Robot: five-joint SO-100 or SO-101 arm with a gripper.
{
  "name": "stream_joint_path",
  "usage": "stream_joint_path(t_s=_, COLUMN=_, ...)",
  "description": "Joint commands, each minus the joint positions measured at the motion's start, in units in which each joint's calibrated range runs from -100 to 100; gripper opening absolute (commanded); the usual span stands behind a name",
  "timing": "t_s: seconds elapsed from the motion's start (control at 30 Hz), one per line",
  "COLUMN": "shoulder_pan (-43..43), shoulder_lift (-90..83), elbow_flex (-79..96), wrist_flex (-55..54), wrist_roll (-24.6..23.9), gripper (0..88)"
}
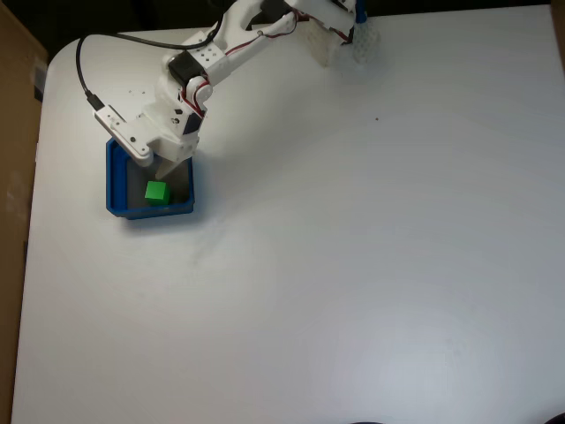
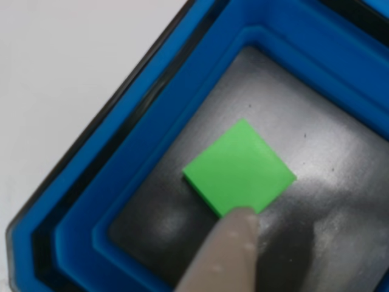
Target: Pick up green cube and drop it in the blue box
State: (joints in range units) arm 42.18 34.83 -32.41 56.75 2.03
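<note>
green cube [image 1: 157, 193] flat on grey floor of blue box [image 1: 114, 181] on white desk [image 1: 371, 247], pincer [image 1: 163, 170] just above cube, cannot tell if released or clenched, one fingertip [image 2: 228, 252] overlapping cube edge

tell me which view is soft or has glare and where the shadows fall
Fixed view: sharp, unevenly lit, the arm casting a faint shadow on the white table. Other view: close and soft, pale glare patches on the grey floor of the shallow blue box, a blurred fingertip by the small bright green cube.
</note>
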Motion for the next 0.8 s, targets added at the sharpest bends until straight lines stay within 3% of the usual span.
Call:
stream_joint_path(t_s=0.0, shoulder_pan=0.24, shoulder_lift=-1.28, elbow_flex=-3.27, wrist_flex=-1.08, wrist_roll=-0.15, gripper=23.0)
stream_joint_path(t_s=0.17, shoulder_pan=0.16, shoulder_lift=-4.03, elbow_flex=-1.11, wrist_flex=-0.67, wrist_roll=-0.15, gripper=23.0)
stream_joint_path(t_s=0.57, shoulder_pan=-0.05, shoulder_lift=-31.28, elbow_flex=13.44, wrist_flex=-0.59, wrist_roll=0.29, gripper=22.8)
stream_joint_path(t_s=0.77, shoulder_pan=-0.12, shoulder_lift=-44.4, elbow_flex=25.72, wrist_flex=-0.59, wrist_roll=0.29, gripper=17.7)
